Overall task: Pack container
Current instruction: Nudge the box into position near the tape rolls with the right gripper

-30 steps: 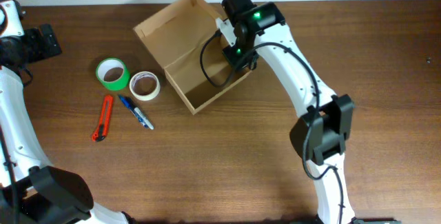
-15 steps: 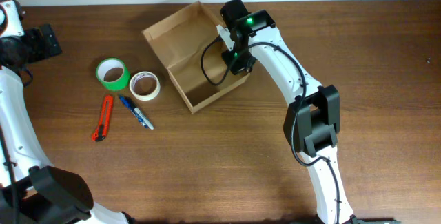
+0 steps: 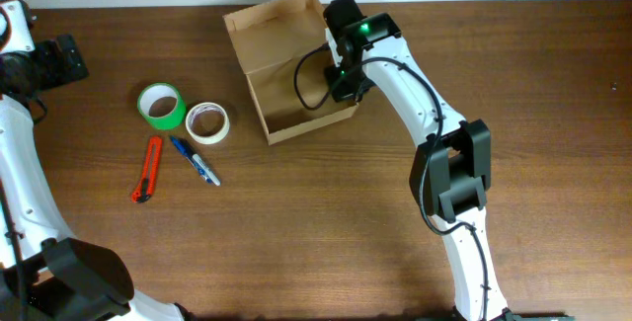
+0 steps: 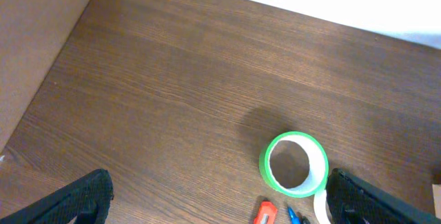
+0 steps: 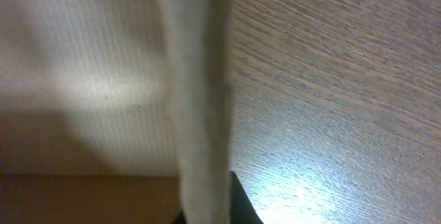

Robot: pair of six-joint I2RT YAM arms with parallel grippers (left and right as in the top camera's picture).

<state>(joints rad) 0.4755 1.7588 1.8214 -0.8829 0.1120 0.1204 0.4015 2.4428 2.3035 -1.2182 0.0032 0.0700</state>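
— Any writing on that box?
— The box (image 3: 286,111) is plain tan-brown cardboard on every face I can see. Whether the tape rolls or the pen carry print, I cannot tell; they are too small.

— Where is it, and which way does it lie?
— It sits at the far middle of the table (image 3: 326,222), mouth upward. Its long side runs roughly left to right, turned a little. The hinged flap (image 3: 272,25) stands open along the far side.

— Your right pincer?
— My right pincer (image 3: 348,82) is clamped tight on the box's right-hand wall. My right wrist camera sees that wall edge-on: a pale fibrous strip up the middle, with faintly ribbed cardboard to one side and glossy wood grain to the other.

— And the left?
— My left pincer (image 4: 219,182) hangs over the far left of the table, black fingers (image 4: 86,195) spread wide, holding nothing.

— What else is there?
— Left of the box a green tape roll (image 3: 161,106) lies flat, a white roll (image 3: 207,121) just beside it. Nearer me lie an orange utility knife (image 3: 147,170) and a blue pen (image 3: 195,160), both slender, close but apart.
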